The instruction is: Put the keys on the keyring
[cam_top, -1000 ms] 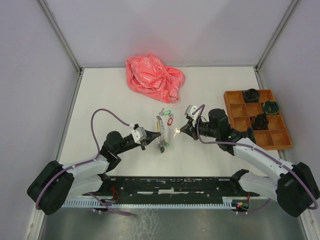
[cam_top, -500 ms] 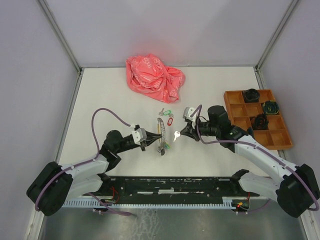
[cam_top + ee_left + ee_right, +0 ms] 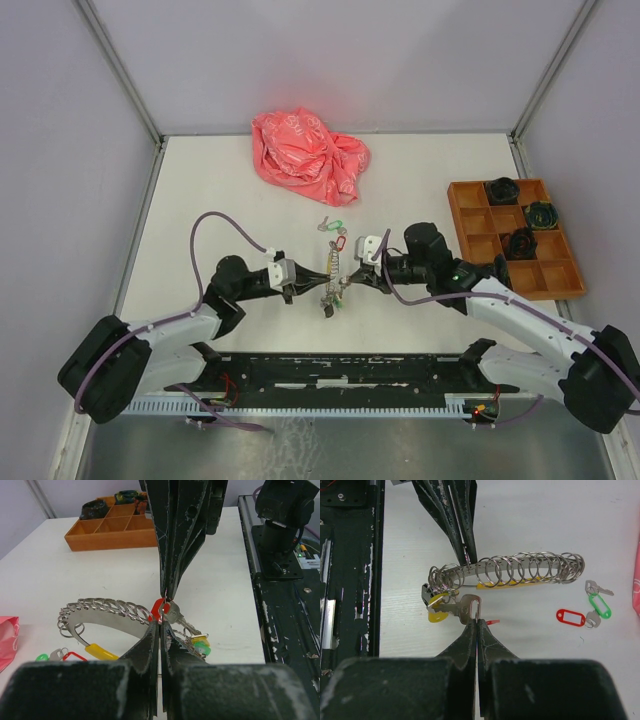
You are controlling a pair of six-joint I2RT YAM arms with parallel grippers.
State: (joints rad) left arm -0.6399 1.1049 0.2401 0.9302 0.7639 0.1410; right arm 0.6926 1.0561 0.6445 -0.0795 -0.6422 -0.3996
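The left tool (image 3: 160, 630) is clamped on the keyring (image 3: 525, 565), while the right tool (image 3: 477, 621) pinches a key (image 3: 465, 605) just beside its bunched end.

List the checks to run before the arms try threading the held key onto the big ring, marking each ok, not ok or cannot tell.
1. Left gripper shut on the keyring: ok.
2. Right gripper shut on the held key: ok.
3. Held key near the keyring: ok, beside its bunched end.
4. Ring's opening facing the key: cannot tell.
5. Held key on the wire: not ok, appears outside it.
6. Red-tagged key and green-tagged key out of the way: ok.
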